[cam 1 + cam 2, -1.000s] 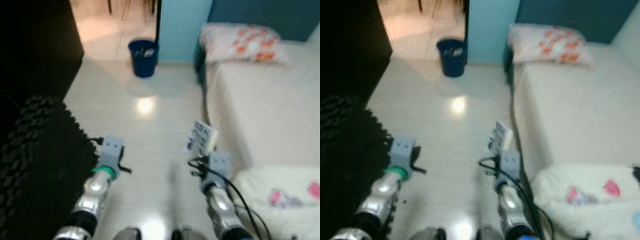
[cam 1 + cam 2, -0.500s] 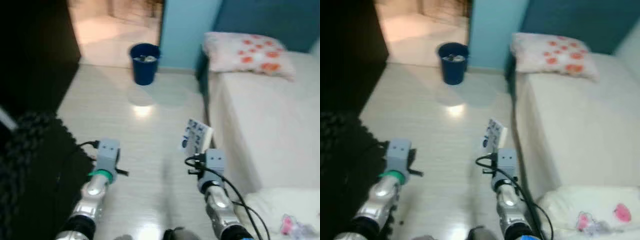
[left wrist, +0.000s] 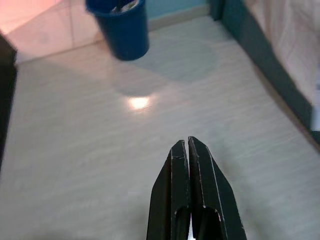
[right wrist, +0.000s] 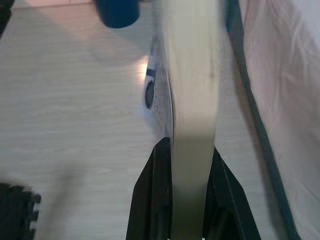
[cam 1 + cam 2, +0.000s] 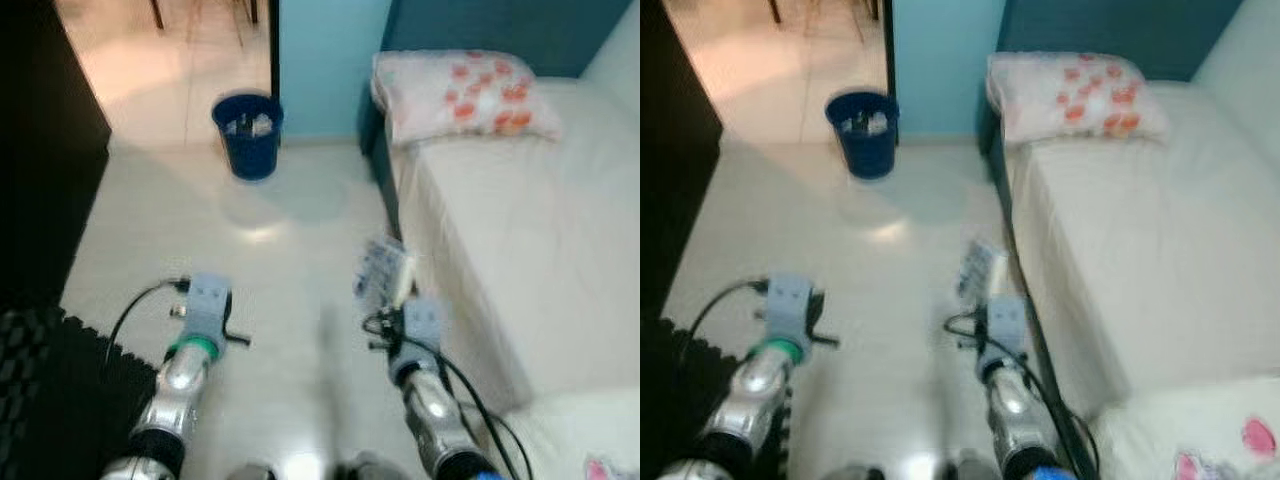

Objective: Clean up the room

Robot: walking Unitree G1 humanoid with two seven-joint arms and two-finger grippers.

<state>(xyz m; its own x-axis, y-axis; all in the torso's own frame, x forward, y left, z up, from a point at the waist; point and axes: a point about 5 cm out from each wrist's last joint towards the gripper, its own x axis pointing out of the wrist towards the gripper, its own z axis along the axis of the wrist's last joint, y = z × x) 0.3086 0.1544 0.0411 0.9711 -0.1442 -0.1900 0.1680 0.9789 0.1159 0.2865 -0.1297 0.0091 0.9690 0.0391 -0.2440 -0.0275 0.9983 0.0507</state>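
— What sort of room is it, and what is underfoot?

— A bedroom. The floor point(image 5: 290, 240) is pale and glossy, with a bright spot of lamp glare on it not far in front of a dark blue bin point(image 5: 248, 135). The bin stands at the foot of a light blue wall point(image 5: 325, 60), beside a doorway that opens on a warmer, pinkish tiled floor. There is something pale inside the bin, too blurred to name.

— And to the sides?

— On the robot's right runs a bed point(image 5: 500, 230) with a cream cover and a dark teal frame along its edge; a white pillow point(image 5: 455, 92) with orange flowers lies at its far end. On the left stands a tall black cabinet point(image 5: 40, 170), and a black foam mat point(image 5: 60, 390) lies on the floor near the robot's left arm.

— What are the arms doing?

— Both reach forward over the floor. The right gripper point(image 4: 192, 165) has its jaws clamped on a thick book, white with blue print on one face, held upright above the floor just beside the bed frame and well short of the bin. The left gripper point(image 3: 189, 150) holds nothing; its jaws are pressed together, fingertips touching, above bare floor.
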